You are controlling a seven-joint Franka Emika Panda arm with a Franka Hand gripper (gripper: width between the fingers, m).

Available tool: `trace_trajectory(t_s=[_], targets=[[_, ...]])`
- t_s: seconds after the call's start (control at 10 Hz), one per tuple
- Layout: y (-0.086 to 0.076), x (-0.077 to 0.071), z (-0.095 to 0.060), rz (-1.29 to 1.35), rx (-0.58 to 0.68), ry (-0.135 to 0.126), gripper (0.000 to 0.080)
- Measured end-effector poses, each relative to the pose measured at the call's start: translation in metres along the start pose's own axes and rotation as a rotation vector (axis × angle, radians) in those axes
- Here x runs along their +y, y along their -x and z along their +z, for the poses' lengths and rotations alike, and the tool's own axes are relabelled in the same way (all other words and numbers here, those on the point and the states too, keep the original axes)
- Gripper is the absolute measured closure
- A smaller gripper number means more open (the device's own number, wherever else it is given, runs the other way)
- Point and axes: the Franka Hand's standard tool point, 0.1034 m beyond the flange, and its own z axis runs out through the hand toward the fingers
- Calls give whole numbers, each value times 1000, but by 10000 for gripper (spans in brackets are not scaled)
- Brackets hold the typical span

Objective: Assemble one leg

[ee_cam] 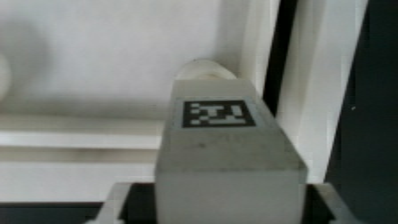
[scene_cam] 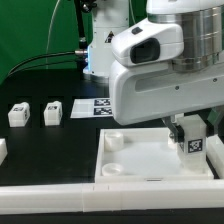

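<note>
My arm (scene_cam: 150,60) fills the exterior view's upper right, with the wrist pointing down over the black table (scene_cam: 40,140). A large white square panel (scene_cam: 140,165) lies flat on the near side of the table, with its round corner sockets (scene_cam: 113,142) facing up. A long white bar (scene_cam: 60,190) runs along the panel's front edge. The marker board (scene_cam: 100,105) lies flat on the table behind the panel. Two loose legs (scene_cam: 18,115) lie side by side well off to the exterior view's left, clear of the panel.

My gripper (scene_cam: 192,138) is closed on the leg (scene_cam: 192,151). The leg hangs upright with its tag (scene_cam: 195,146) facing the camera, over the panel's near corner on the exterior view's right.

In the wrist view, the leg (ee_cam: 222,160) is clamped between both dark fingers (ee_cam: 121,205). Its tag (ee_cam: 217,112) faces the lens and its tip is near the panel's raised rim. I cannot tell whether the leg touches the panel.
</note>
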Motion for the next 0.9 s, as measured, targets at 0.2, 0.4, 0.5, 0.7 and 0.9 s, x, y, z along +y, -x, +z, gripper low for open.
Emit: trace_trajectory(t_s=[0.2,0.4,0.5,0.7,0.9], targets=[[-1,-2,0,226,15,-18,506],[1,-6,2,493,32,-32,506],[1,-9,3,636,36,-43,506],[1,-8,3,855,32,-46,506],[2,-8,3,1097,24,-51,505]])
